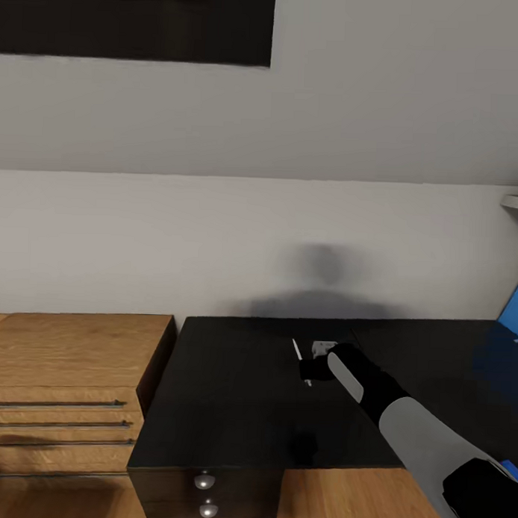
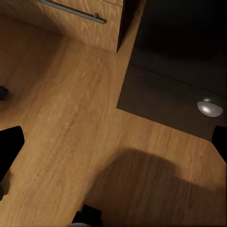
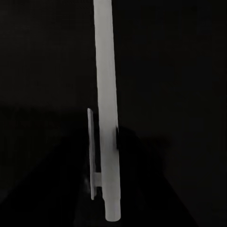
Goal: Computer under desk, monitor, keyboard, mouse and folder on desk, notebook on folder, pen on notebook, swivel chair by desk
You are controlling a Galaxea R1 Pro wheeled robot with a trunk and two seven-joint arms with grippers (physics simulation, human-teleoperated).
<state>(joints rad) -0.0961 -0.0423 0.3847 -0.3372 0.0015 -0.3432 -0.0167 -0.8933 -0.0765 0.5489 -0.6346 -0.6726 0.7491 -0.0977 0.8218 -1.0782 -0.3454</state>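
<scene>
The desk (image 1: 231,407) has a black top, and its black drawer front (image 2: 175,101) carries round silver knobs (image 1: 204,480). A thin white pen (image 1: 296,350) is held in my right gripper above the desk top. My right gripper (image 1: 310,370) sits right at the pen's middle, and the pen runs across it. Up close the pen (image 3: 107,109) with its clip stands out against the black top. My left gripper (image 2: 113,156) hangs open over the wooden floor beside the drawers, with its fingers (image 2: 9,151) wide apart.
A light wooden drawer unit (image 1: 68,387) with metal bar handles stands against the desk's left side. A bright blue shape (image 1: 516,309) pokes in at the right edge above the desk. A pale wall rises behind the desk, with a dark panel (image 1: 133,23) high up.
</scene>
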